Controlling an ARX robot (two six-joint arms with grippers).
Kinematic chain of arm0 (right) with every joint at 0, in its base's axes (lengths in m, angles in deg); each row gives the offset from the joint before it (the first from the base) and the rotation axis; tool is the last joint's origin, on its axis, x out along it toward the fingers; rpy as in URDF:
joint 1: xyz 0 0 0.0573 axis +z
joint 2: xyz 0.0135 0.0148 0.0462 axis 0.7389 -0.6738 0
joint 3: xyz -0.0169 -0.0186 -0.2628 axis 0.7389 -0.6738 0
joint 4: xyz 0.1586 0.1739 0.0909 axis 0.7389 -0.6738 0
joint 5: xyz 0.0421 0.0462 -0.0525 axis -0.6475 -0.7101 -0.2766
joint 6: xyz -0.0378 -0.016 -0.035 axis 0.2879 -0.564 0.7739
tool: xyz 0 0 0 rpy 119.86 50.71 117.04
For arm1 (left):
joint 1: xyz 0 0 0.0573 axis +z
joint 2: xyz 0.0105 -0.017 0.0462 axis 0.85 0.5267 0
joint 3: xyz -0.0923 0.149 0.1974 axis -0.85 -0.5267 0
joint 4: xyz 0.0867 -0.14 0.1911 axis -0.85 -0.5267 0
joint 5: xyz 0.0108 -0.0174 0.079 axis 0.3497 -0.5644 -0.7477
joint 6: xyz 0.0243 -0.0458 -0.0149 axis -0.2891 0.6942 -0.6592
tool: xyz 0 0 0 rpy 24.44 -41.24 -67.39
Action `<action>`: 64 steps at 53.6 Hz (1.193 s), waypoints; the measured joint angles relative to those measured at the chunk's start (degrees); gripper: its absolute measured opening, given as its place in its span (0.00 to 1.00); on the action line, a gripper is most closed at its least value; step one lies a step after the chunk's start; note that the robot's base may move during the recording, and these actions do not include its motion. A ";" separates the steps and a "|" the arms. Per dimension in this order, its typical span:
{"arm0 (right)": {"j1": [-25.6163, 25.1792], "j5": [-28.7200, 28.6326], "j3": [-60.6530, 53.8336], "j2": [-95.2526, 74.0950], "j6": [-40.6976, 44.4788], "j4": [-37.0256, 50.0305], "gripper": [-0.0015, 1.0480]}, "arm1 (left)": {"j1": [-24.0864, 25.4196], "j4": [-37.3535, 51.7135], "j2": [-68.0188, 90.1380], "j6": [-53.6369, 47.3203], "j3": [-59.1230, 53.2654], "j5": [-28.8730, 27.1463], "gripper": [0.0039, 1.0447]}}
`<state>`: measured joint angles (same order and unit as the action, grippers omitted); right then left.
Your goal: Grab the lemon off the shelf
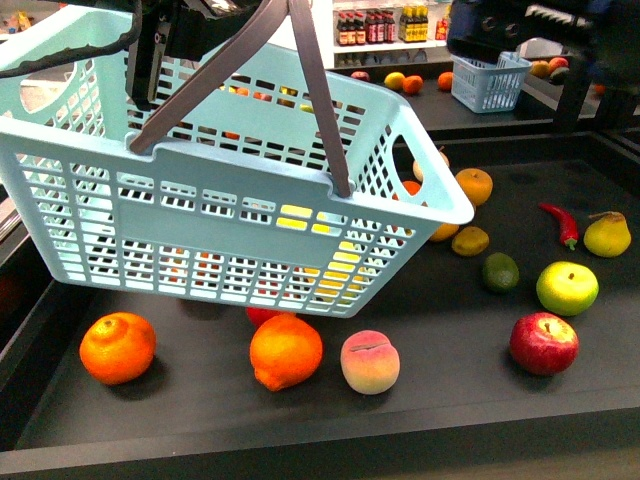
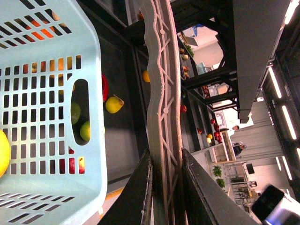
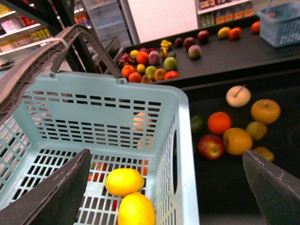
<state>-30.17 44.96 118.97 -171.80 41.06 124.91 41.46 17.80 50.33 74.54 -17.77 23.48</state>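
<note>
R tool point(image 3: 166, 153) above lemon point(image 3: 136, 211) in basket point(image 3: 140, 88)

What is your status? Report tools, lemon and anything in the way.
Left tool shut on basket handle. Right tool open above basket. Lemon inside basket, beside another yellow fruit. Nothing between tool and lemon.

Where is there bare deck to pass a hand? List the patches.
Free: shelf deck between peach and red apple, and the stretch behind the chili. Crowded: fruit bunched around the tangerine beside the basket.
</note>
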 joint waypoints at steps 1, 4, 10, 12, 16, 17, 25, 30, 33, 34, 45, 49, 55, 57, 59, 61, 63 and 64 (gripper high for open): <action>0.37 1.18 -1.49 1.99 0.46 -0.09 0.93 | 0.00 0.00 0.00 0.00 0.00 0.02 0.13; 1.31 5.01 -6.05 8.39 1.73 -1.27 0.93 | 0.00 0.00 0.00 0.02 0.00 0.07 0.13; 2.99 14.64 -14.53 20.92 3.13 -5.97 0.93 | 0.00 0.00 0.00 0.04 0.00 0.04 0.13; 3.61 17.68 -16.79 24.48 3.52 -7.96 0.93 | 0.00 0.00 0.00 0.04 0.00 0.04 0.13; 6.49 26.23 -22.45 33.92 5.51 -12.48 0.93 | 0.00 0.00 0.00 0.02 0.00 0.02 0.13; 7.04 27.28 -23.06 35.19 5.66 -13.29 0.93 | 0.00 0.00 0.00 0.00 0.00 0.02 0.13; 18.32 33.97 -32.65 57.90 10.73 -27.23 0.83 | 0.00 0.00 0.00 0.02 0.00 -0.02 0.13; 19.37 27.63 -38.88 68.54 12.90 -28.92 0.69 | 0.00 0.00 0.00 0.02 0.00 -0.02 0.13; 16.83 24.48 -40.92 72.81 13.35 -31.06 0.59 | 0.00 0.00 0.00 0.04 0.00 0.02 0.13; 15.80 23.52 -40.96 73.96 13.42 -31.85 0.55 | 0.00 0.00 0.00 0.02 0.00 0.00 0.13; 4.74 12.48 -40.94 82.09 14.19 -38.91 0.22 | 0.00 0.00 0.00 0.07 0.00 0.07 0.13; 1.53 9.35 -40.94 83.43 14.29 -40.19 0.11 | 0.00 0.00 0.00 0.02 0.00 0.04 0.13; -3.02 5.14 -40.94 84.91 14.47 -41.64 0.03 | 0.00 0.00 0.00 0.02 0.00 0.04 0.13; -4.33 3.82 -40.94 85.31 14.47 -41.97 0.03 | 0.00 0.00 0.00 0.00 0.00 0.07 0.13; -5.77 2.45 -40.94 85.61 14.47 -42.29 0.03 | 0.00 0.00 0.00 -0.04 0.00 0.07 0.13; -6.58 1.64 -40.94 85.79 14.47 -42.45 0.03 | 0.00 0.00 0.00 -0.02 0.00 0.07 0.13; -7.56 0.68 -40.94 86.01 14.49 -42.64 0.03 | 0.00 0.00 0.00 -0.02 0.00 0.02 0.13; -8.20 -0.17 -40.94 86.16 14.47 -42.77 0.03 | 0.00 0.00 0.00 0.02 0.00 -0.04 0.13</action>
<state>-38.36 44.78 78.03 -85.64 55.53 82.13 41.46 17.80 50.33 74.57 -17.77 23.44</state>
